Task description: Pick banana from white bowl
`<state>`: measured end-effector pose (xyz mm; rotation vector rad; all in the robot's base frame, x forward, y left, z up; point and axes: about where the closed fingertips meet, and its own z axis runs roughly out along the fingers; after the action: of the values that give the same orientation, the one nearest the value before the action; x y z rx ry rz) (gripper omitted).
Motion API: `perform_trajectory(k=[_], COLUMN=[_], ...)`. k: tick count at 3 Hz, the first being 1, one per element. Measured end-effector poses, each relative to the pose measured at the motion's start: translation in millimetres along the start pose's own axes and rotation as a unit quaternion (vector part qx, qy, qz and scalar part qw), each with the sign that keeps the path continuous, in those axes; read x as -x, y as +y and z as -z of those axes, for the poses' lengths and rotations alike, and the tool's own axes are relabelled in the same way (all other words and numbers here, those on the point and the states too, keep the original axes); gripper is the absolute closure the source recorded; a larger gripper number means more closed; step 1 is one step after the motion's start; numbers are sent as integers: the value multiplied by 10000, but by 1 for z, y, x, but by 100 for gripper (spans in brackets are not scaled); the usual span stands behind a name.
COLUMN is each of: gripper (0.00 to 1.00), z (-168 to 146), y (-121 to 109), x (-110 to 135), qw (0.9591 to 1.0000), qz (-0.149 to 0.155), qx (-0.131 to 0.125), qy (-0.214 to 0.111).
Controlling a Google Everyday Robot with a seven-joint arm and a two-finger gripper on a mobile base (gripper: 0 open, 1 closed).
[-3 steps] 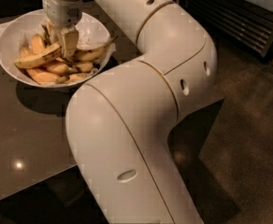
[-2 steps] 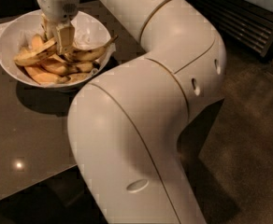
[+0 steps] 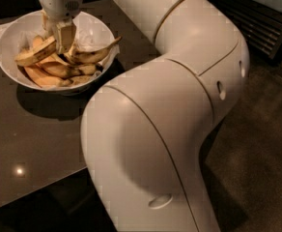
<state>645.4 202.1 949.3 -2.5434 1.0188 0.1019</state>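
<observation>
One claw [image 3: 59,38]: hung low inside the white bowl [image 3: 8,40]; open or closed could not be told.
Banana [image 3: 34,55]: lay atop the pile, right end at claw's tip, stretching left.
Counter [image 3: 30,144]: dark, carried the white bowl.

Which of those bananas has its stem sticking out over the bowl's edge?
The small curved yellow banana at the right side of the white bowl, just right of the tool in the bowl; the others lie wholly inside.
</observation>
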Motion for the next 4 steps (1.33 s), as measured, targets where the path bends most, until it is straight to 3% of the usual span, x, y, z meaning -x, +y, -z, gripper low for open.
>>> perform_trajectory(k=[2,3,4], gripper=[100,100,100], z=[25,61,61], y=[15,34,34], x=[5,7,7], qw=[9990,9974,9974], qz=[-335,-485,-487], qx=[-285,-521,-529], qy=[-52,109,109])
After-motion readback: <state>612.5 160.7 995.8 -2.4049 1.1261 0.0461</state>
